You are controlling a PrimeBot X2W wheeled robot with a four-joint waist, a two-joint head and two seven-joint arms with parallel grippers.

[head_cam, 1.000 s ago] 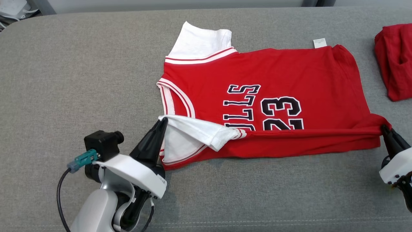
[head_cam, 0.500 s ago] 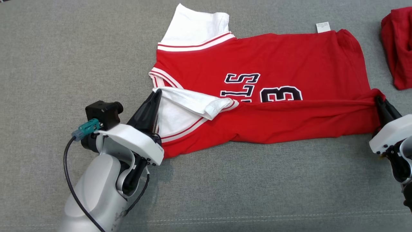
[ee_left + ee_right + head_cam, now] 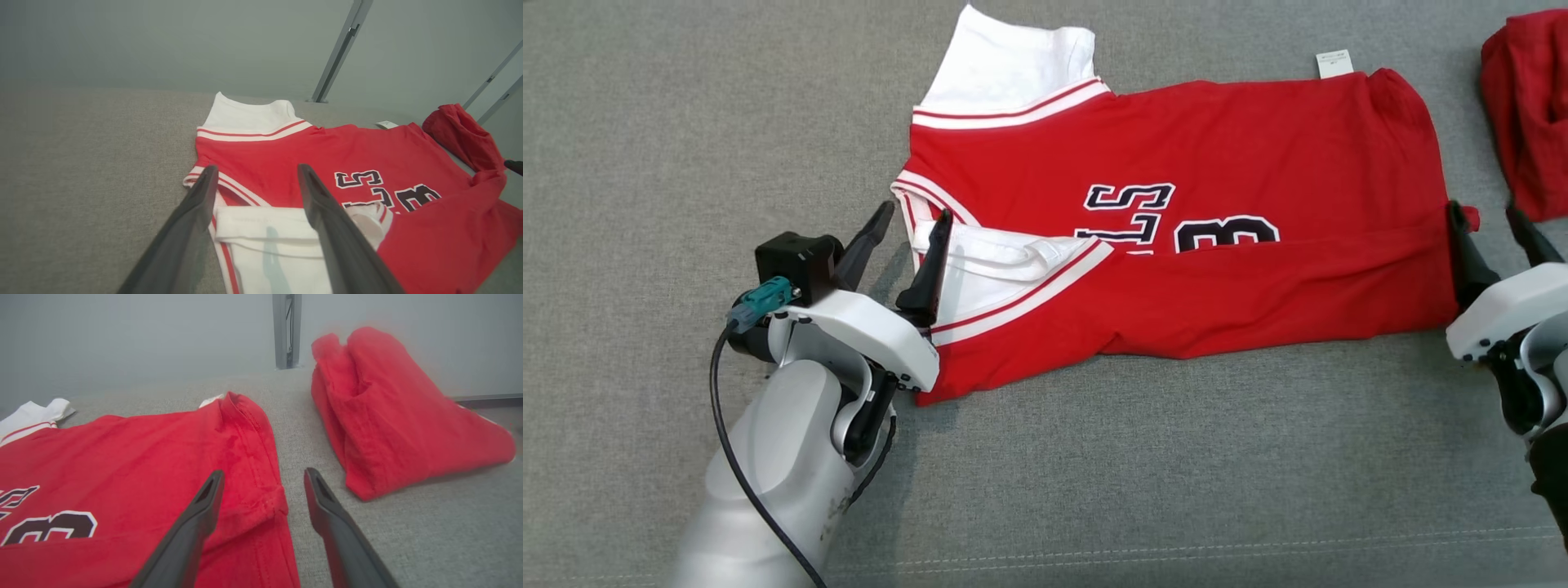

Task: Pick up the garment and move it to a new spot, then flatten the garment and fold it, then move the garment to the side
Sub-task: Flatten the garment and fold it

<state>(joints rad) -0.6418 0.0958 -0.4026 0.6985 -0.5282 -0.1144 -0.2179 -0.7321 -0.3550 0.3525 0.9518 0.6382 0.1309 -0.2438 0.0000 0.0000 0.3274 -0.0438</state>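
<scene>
The garment (image 3: 1201,147) is a red jersey with white sleeves and black lettering, lying on the grey padded surface (image 3: 686,122). Its near edge is folded over and rests on the rest of it. My left gripper (image 3: 913,214) stands open at the collar end, and its right finger hovers above the folded white sleeve (image 3: 988,253). In the left wrist view the left gripper (image 3: 257,169) straddles that sleeve (image 3: 265,228) without pinching it. My right gripper (image 3: 1482,211) is open at the hem end. In the right wrist view the right gripper (image 3: 264,473) has the garment's hem corner (image 3: 273,502) lying loose between its fingers.
A second red cloth (image 3: 1527,122) lies bunched at the far right, close to my right gripper, also seen as a red heap (image 3: 388,416). A white label (image 3: 1334,63) sticks out at the garment's far edge. Bare grey surface stretches to the left and along the near side.
Both grippers have opened and let go of the garment's near edge, which now lies folded flat over the lettering. The arms carried that edge farther away from me beforehand.
</scene>
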